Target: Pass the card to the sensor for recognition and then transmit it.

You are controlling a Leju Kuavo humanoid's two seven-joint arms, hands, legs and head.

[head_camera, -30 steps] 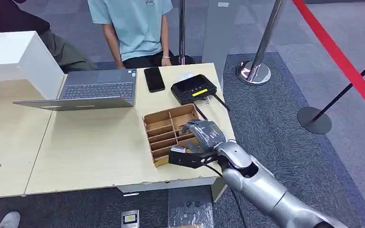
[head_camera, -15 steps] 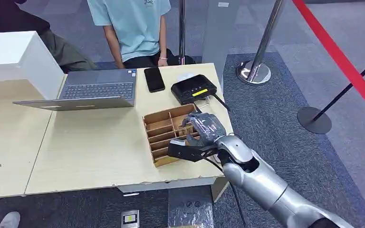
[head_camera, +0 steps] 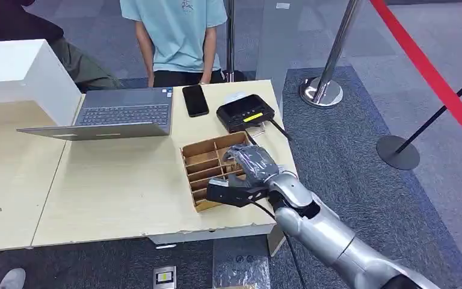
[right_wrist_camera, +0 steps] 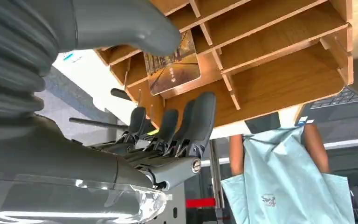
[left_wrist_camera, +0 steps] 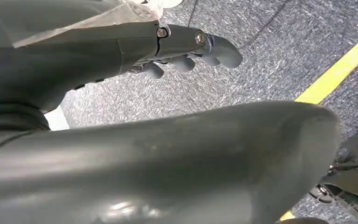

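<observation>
The right hand [head_camera: 249,165] hovers over the brown compartmented cardboard tray [head_camera: 207,168] on the pale wooden surface [head_camera: 120,180], fingers [right_wrist_camera: 200,121] apart and holding nothing. A picture-printed card [right_wrist_camera: 175,65] lies in one slot, long axis along the slot, just beside the thumb. The left hand [left_wrist_camera: 186,49] hangs empty over grey carpet, fingers loosely extended.

A small rectangular card with rounded corners and a brown-gold printed picture [right_wrist_camera: 175,65] is lying slanted inside a compartment of the shallow brown cardboard tray divided by thin partitions [head_camera: 200,161], leaning against a divider. The tray is sitting near the right front corner of the light wooden table [head_camera: 114,186]. The black box-shaped card sensor with a yellow-green strip on its top [head_camera: 245,112] is resting just behind the tray, close to the table's right edge.
</observation>
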